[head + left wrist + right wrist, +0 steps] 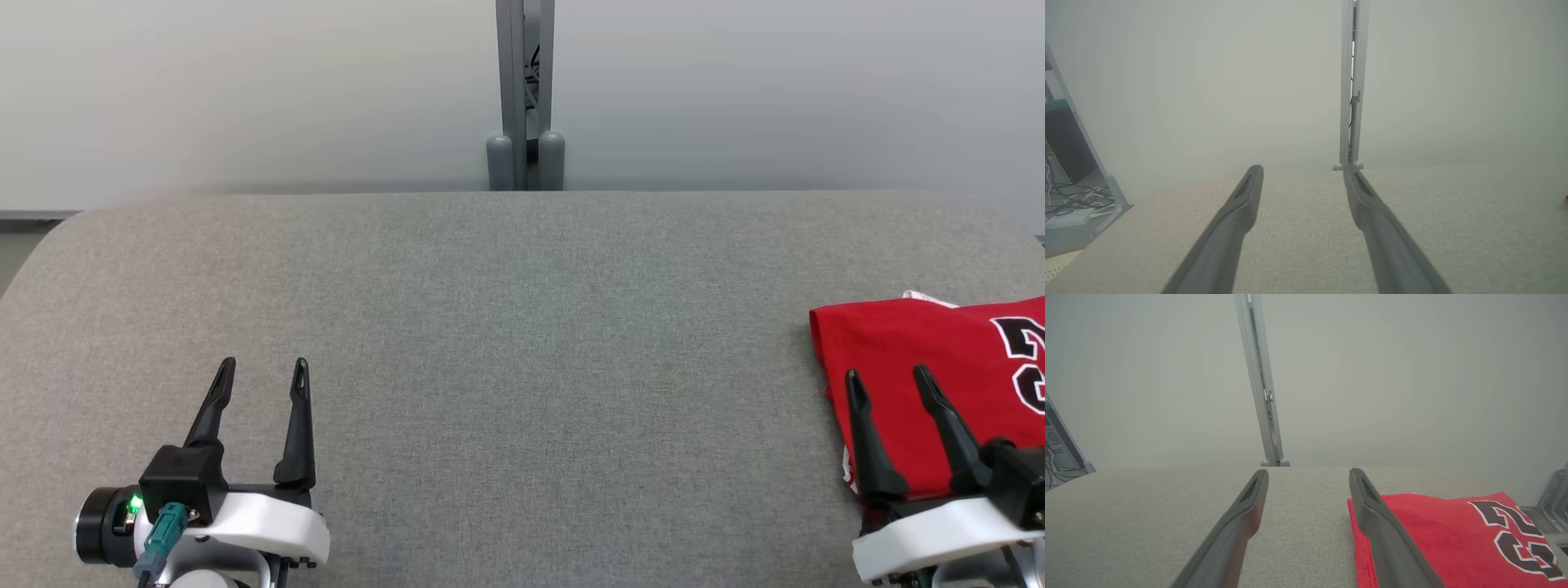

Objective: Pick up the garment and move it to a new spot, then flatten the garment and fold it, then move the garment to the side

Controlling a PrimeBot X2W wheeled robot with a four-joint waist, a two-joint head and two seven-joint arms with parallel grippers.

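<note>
The garment (922, 384) is a red jersey with black, white-edged numerals, lying folded flat at the right edge of the grey table (522, 343). My right gripper (890, 376) hovers open over its near left part, holding nothing. In the right wrist view the garment (1453, 539) lies under and to the right of my right gripper (1308, 473), whose right finger (1380, 531) crosses the folded left edge. My left gripper (263, 366) stands open over bare table at the lower left, far from the garment. The left wrist view shows my left gripper (1303, 169) open with nothing between its fingers.
A grey metal post (524, 90) rises behind the table's far edge, against a pale wall. Cables and a rack frame (1073, 196) sit on the floor beyond the table's left end. A metal bracket (1553, 498) stands past the garment at the right.
</note>
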